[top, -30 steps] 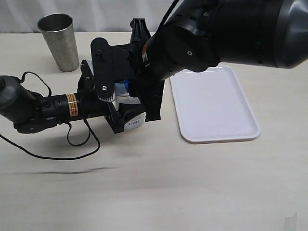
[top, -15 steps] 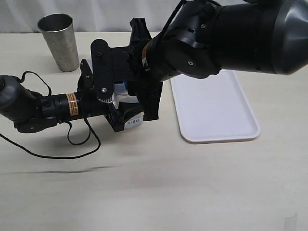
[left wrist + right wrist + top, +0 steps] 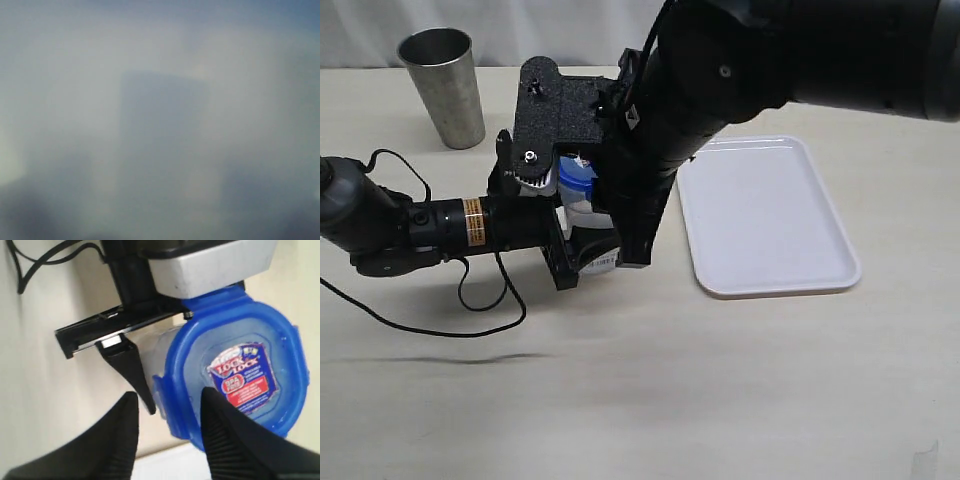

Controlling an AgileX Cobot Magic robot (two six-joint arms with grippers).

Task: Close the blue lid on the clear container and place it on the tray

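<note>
lid: we see the blue lid [image 3: 235,375] on top of the clear container [image 3: 159,352], sticker side up, covering the mouth.
flaps: in the right wrist view at least two flaps stick outward. We judge them not snapped down, and we cannot see all four.
container place: it stands on the table [image 3: 650,380], left of the tray [image 3: 770,215] and apart from it, near-right of the steel cup [image 3: 445,88].
left gripper: the left gripper [image 3: 570,225] comes in from the left. Its jaws sit on both sides of the container body, and we read that as clamped on it to steady it.
left wrist view: fogged blur, so nothing usable there.
right gripper: the right gripper [image 3: 170,437] hangs over the lid edge with fingers spread and nothing between them. We cannot tell whether it touches the lid.
tray: nothing is on it.
done: the lid is on the container and the container is braced.
left to do: we judge the flaps need pressing shut. Then the closed container needs lifting to the right and setting on the tray.
progress: early-middle, the closing step is in hand and the placing is not started.
risk: a sideways push on the lid could tip the tall container if the left hold is loose.
</note>
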